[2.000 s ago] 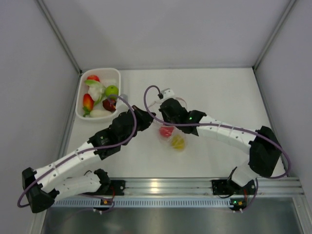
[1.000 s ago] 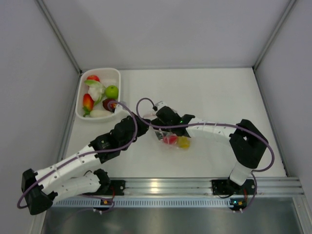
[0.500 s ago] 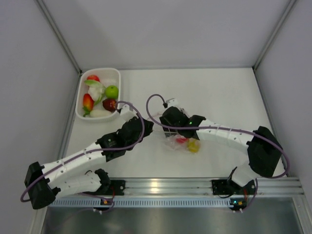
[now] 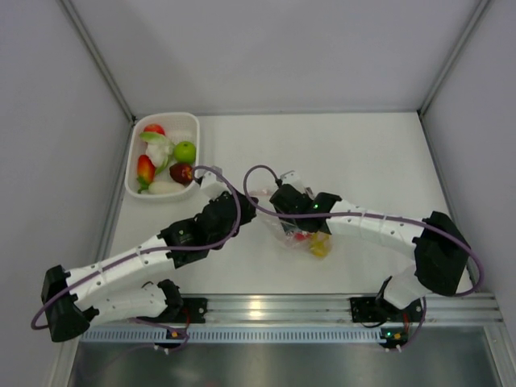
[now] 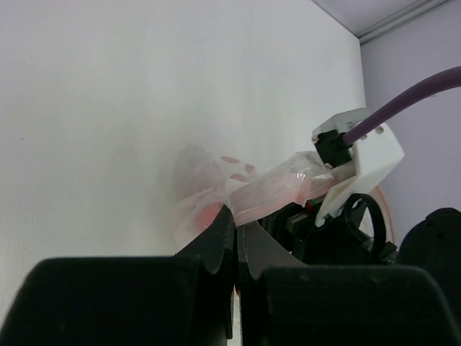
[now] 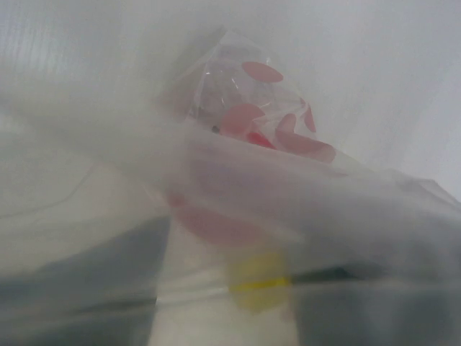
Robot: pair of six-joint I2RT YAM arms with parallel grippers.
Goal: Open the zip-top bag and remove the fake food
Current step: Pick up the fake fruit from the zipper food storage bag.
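Note:
The zip-top bag (image 4: 305, 239) is a clear crinkly pouch lifted between the two arms. A red piece (image 4: 300, 234) and a yellow piece (image 4: 320, 247) of fake food show inside it. My left gripper (image 4: 248, 206) is shut on the bag's pinkish zip edge (image 5: 268, 193), jaws pressed together around the film (image 5: 236, 220). My right gripper (image 4: 280, 213) sits against the bag's top. In the right wrist view the bag (image 6: 238, 180) covers the lens, and the fingers (image 6: 79, 281) are dim dark shapes standing apart behind the plastic.
A white basket (image 4: 133, 165) stands at the back left. It holds more fake food, among it a green apple (image 4: 185, 151), a strawberry (image 4: 145, 169) and a dark red piece (image 4: 181, 172). Grey walls close in the table on the left, back and right.
The bag and its red and yellow pieces have shifted right and toward the near edge. My right gripper moved slightly right with it. The left grip on the zip edge has held.

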